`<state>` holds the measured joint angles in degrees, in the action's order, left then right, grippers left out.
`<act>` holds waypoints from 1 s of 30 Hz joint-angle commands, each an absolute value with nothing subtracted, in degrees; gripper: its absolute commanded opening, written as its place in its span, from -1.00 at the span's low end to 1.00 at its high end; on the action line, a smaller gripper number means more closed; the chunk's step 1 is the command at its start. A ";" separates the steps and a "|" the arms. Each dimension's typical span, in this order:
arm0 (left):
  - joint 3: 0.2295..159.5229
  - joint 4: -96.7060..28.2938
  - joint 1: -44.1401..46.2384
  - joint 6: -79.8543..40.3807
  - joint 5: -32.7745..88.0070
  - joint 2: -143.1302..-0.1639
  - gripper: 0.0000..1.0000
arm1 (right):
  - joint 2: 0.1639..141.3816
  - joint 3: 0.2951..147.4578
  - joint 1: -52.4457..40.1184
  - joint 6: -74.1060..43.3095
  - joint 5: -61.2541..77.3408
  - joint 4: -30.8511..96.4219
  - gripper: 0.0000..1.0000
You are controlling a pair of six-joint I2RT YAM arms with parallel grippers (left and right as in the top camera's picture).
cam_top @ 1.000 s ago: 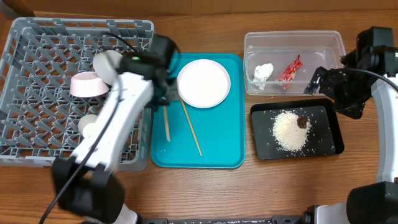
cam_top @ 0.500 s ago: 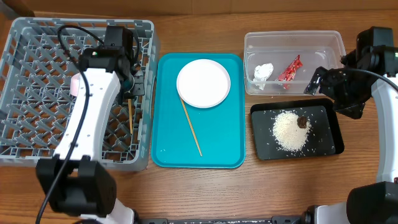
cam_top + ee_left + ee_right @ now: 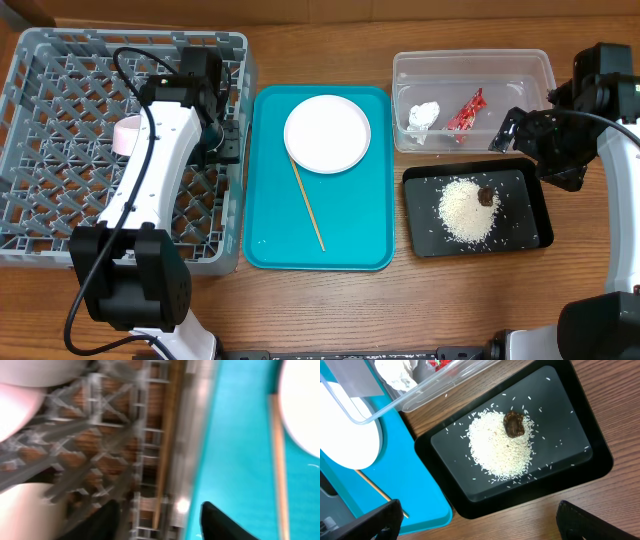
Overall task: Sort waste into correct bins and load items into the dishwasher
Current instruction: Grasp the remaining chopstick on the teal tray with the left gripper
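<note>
The left gripper has its jaws spread and clamps nothing. It hangs over the right edge of the rack. A chopstick lies along that edge, in the gap between the fingers; whether they touch cannot be told. The pink bowl sits in the rack, left of this gripper. The plate and a second chopstick lie on the teal tray, to its right.

The right gripper has its jaws wide apart and empty, above the black tray. The rice and brown lump lie in that tray, ahead of the fingers. The tissue and wrapper lie in the tub
</note>
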<state>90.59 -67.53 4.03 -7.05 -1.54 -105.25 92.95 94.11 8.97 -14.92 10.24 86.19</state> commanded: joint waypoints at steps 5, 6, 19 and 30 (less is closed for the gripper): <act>91.15 -66.65 9.80 -8.95 13.87 -104.77 0.23 | 92.01 94.24 9.08 -14.76 10.09 85.84 1.00; 90.83 -66.32 11.35 -11.18 12.64 -104.79 0.24 | 92.01 94.24 9.08 -14.76 10.09 85.84 1.00; 78.48 -55.33 25.19 -26.46 2.46 -105.80 0.36 | 92.01 94.24 9.08 -14.76 10.09 85.86 1.00; 66.39 -43.83 26.00 -27.46 1.02 -106.65 0.40 | 92.01 94.24 9.08 -14.76 10.09 85.86 1.00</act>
<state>68.27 -45.25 25.89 -26.28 2.24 -105.30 92.95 94.11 8.97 -14.94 10.26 86.13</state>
